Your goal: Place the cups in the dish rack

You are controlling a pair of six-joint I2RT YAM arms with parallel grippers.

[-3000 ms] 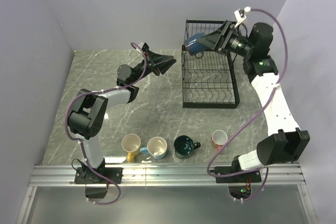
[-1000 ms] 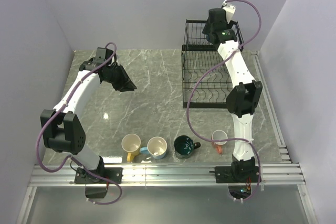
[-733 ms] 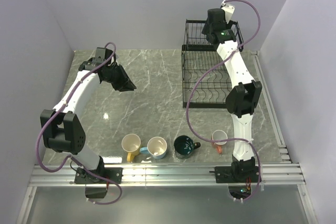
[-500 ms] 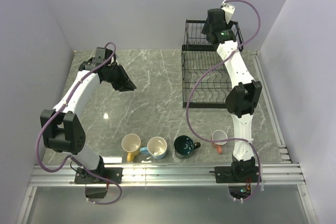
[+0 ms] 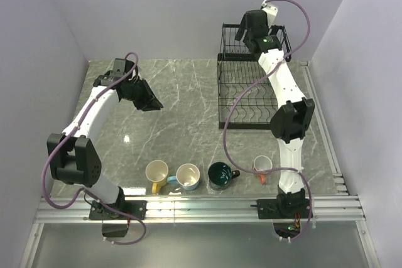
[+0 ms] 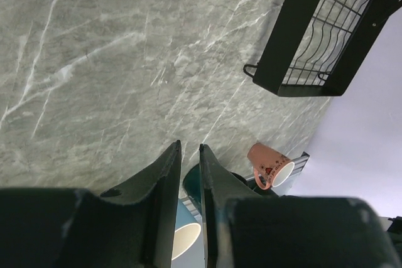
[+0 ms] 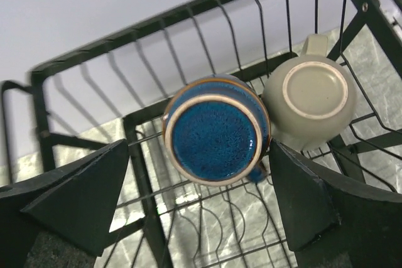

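From above, four cups are seen lined along the table's near edge while the right gripper is held over the dish rack. At the left wrist, the left gripper is shown nearly closed on nothing. At the right wrist, jaws are spread clear of the upturned navy mug beside the olive-grey mug; seemingly perched on wires, it could be tipped if brushed during withdrawal.

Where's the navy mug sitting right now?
In the right wrist view the navy mug sits upside down in the dish rack upper basket, beside the olive-grey mug, between the open right gripper fingers.
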